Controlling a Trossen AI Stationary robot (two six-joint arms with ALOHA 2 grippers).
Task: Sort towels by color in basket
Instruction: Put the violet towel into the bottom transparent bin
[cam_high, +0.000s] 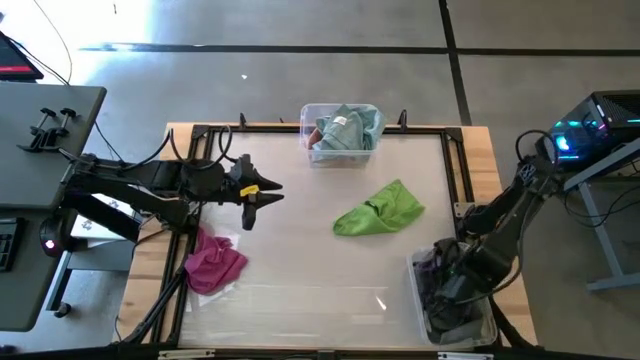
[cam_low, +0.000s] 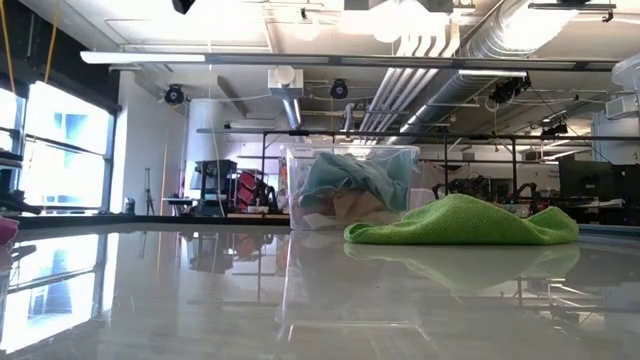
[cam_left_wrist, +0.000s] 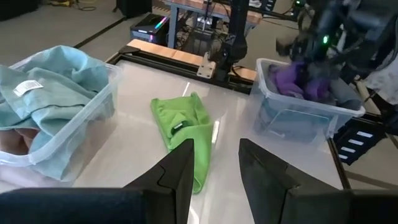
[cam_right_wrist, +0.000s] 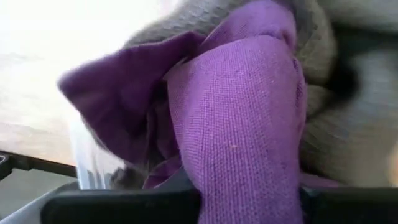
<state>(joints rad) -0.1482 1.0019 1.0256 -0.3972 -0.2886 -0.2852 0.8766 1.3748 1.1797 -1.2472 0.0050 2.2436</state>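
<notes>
A lime green towel (cam_high: 378, 208) lies crumpled on the table right of the middle. A magenta towel (cam_high: 215, 262) lies near the left edge. Pale teal towels (cam_high: 345, 128) fill the clear basket (cam_high: 308, 112) at the far edge. My left gripper (cam_high: 262, 195) hangs open above the table's left half, pointing at the green towel (cam_left_wrist: 183, 127), with nothing between its fingers. My right gripper (cam_high: 447, 292) reaches down into the clear basket (cam_high: 420, 262) at the near right corner, shut on a purple towel (cam_right_wrist: 236, 124) that rests beside grey towels (cam_right_wrist: 348, 118). My right gripper holds the purple towel by a bunched fold (cam_right_wrist: 245, 165) that runs down between its fingers. The cloth covers the fingertips, so the exact place of the pinch is hidden. The gripper points down into the near right basket, and the towel lies against the grey cloth there.
A black frame (cam_high: 300, 128) runs round the table's edges. The middle and near part of the table between the green towel and the magenta towel is bare. A desk with clamps (cam_high: 45, 125) stands off the table's left side.
</notes>
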